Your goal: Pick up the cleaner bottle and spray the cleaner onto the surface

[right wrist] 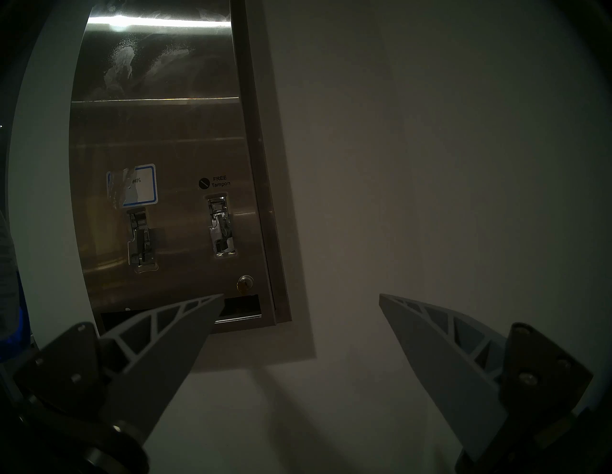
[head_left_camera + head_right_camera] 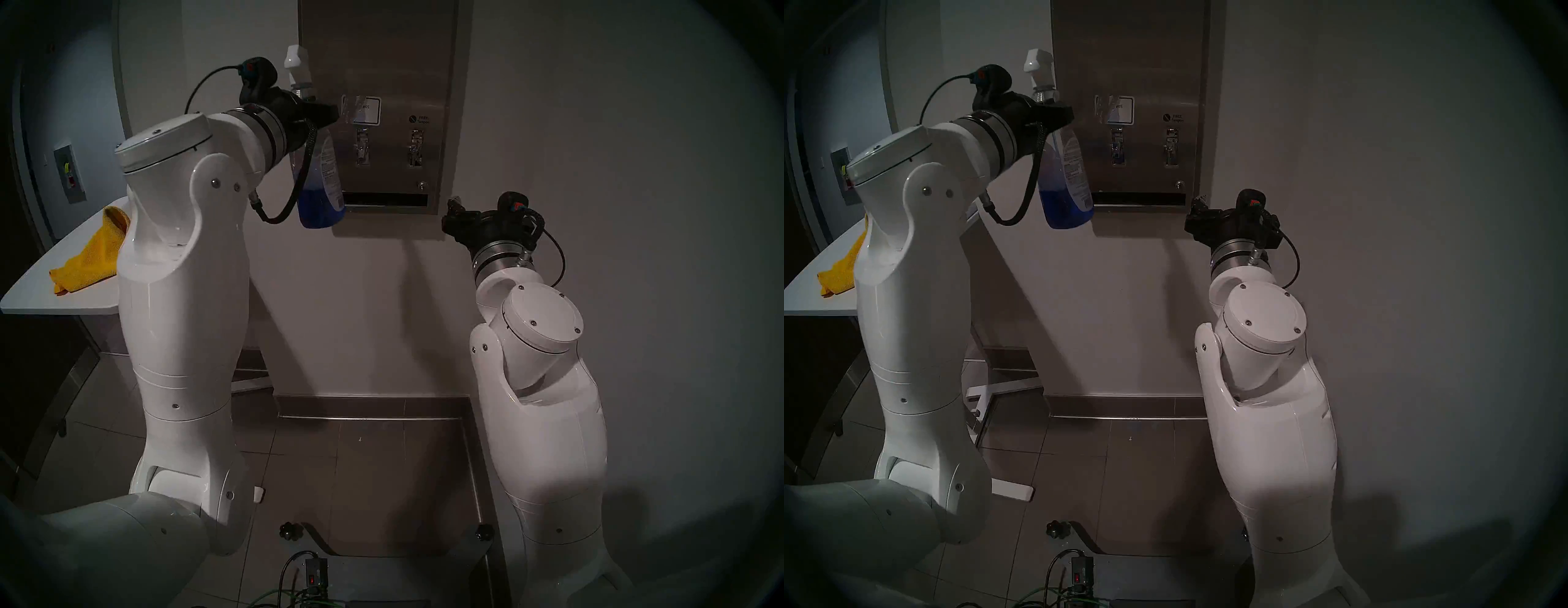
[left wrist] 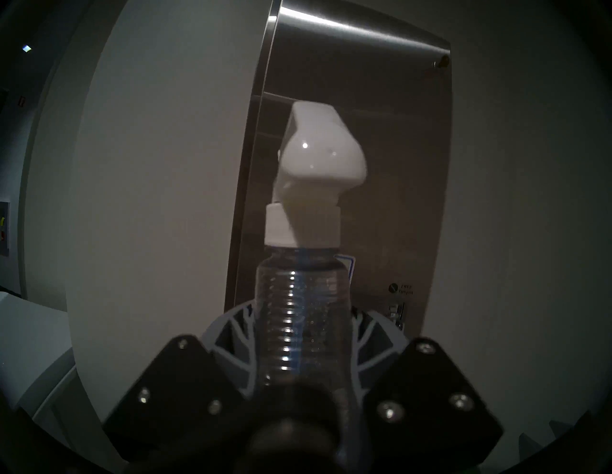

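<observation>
My left gripper [image 2: 319, 114] is shut on the ribbed neck of the cleaner bottle [image 2: 321, 178], which hangs upright in front of the left edge of the steel dispenser surface [image 2: 382, 63]. Blue cleaner [image 2: 318, 210] fills the bottle's bottom, and its white nozzle [image 2: 297, 59] stands above the gripper. In the left wrist view the grey fingers [image 3: 236, 334] clasp the bottle neck [image 3: 298, 314], with the panel [image 3: 397, 165] behind. My right gripper [image 1: 302, 298] is open and empty, below the panel's lower right corner [image 2: 454, 214]. White foamy streaks [image 1: 122, 63] mark the upper panel [image 1: 165, 132].
A yellow cloth [image 2: 91, 254] lies on a white table [image 2: 38, 297] at the left, behind my left arm. The panel has two knobs [image 1: 143, 241], a sticker [image 1: 132, 185] and a dark slot [image 2: 386, 199]. An off-white wall [image 2: 594, 170] spreads to the right.
</observation>
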### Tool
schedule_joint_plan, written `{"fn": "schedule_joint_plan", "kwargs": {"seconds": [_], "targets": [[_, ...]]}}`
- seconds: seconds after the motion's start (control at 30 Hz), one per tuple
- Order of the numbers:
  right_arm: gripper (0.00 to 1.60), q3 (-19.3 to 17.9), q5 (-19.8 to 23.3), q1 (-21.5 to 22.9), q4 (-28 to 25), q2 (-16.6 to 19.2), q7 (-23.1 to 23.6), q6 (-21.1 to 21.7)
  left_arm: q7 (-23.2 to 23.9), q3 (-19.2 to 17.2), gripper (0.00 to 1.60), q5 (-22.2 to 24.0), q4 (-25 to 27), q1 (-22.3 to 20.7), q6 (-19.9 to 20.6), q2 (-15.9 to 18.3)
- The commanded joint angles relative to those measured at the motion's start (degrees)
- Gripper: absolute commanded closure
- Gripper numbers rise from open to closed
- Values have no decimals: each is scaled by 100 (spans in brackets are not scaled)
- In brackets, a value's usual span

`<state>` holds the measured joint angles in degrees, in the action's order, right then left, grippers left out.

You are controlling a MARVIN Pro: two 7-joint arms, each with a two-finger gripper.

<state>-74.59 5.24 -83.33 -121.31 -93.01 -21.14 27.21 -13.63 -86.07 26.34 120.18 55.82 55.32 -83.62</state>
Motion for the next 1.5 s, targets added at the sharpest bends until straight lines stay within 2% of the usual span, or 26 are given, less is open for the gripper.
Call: {"fn": "schedule_joint_plan", "kwargs": {"seconds": [0.0,0.17,0.53,1.0,1.13,1.47], "targets": [[0,-9,-20,128,-192,0,11,-35,188,22,160,-1,-34,-543,-32,275],[0,-9,-20,128,-191,-1,10,-36,288,100,160,8,-165,-613,-42,364],[0,-9,-19,128,-187,-1,9,-38,331,93,160,-57,-435,-736,-422,424],[0,-9,-20,128,-186,-3,9,-38,453,149,160,-248,-268,-537,-1103,471],[0,-9,-20,127,-184,-4,9,-39,472,242,160,-328,-20,-471,-1130,505],[0,-9,-20,128,-190,-1,11,-36,516,266,160,-431,26,-392,-1299,531]]}}
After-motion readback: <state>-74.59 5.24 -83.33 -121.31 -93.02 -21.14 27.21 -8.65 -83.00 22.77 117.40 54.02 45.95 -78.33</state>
